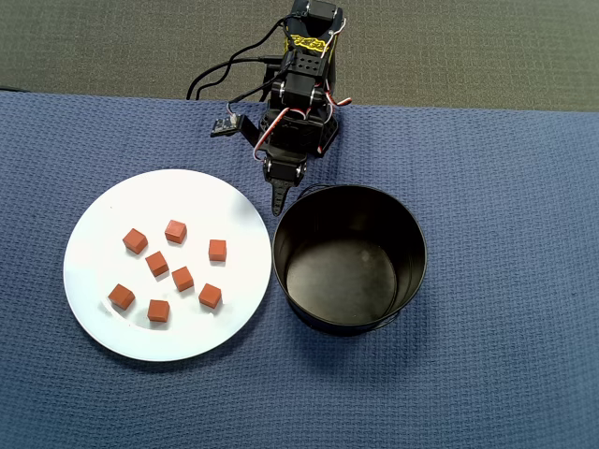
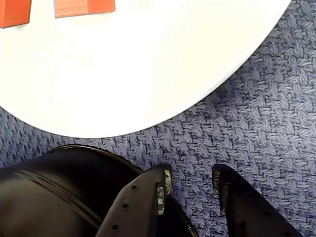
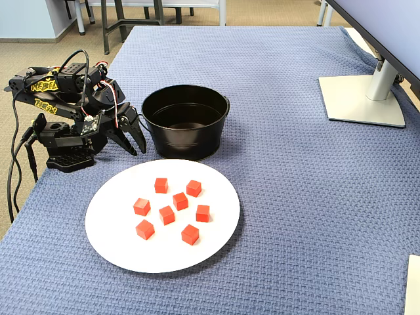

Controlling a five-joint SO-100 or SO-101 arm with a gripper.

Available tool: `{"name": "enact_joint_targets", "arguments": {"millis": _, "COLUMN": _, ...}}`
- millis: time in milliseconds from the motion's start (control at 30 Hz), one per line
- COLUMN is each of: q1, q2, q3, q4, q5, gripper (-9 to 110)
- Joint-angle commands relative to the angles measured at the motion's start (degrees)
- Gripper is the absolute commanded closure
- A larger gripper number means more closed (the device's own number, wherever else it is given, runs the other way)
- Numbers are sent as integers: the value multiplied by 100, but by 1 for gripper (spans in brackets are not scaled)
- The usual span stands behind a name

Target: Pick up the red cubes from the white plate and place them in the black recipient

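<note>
Several red cubes lie scattered on the white plate, left of the black recipient, whose inside looks empty. My gripper hovers low over the cloth behind the gap between plate and recipient, touching neither. In the wrist view the gripper stands open with only blue cloth between its fingers; the plate fills the top, two cubes show at the top left, and the recipient sits at the lower left. The fixed view shows gripper, cubes, plate and recipient.
A blue woven cloth covers the table. The arm's base and its cables sit at the table's left edge in the fixed view. A monitor stand occupies the far right.
</note>
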State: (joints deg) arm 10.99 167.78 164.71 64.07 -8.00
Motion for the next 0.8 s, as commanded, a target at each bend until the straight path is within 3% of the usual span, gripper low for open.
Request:
{"name": "enact_joint_targets", "arguments": {"millis": 0, "q1": 686, "q2": -492, "q3": -976, "q4": 475, "q5": -923, "gripper": 101}}
{"name": "enact_joint_targets", "arguments": {"millis": 467, "q1": 905, "q2": -738, "q3": -1283, "q4": 466, "q5": -879, "gripper": 101}}
{"name": "enact_joint_targets", "arguments": {"millis": 767, "q1": 1687, "q2": -2399, "q3": -2338, "q4": -70, "q5": -993, "gripper": 87}}
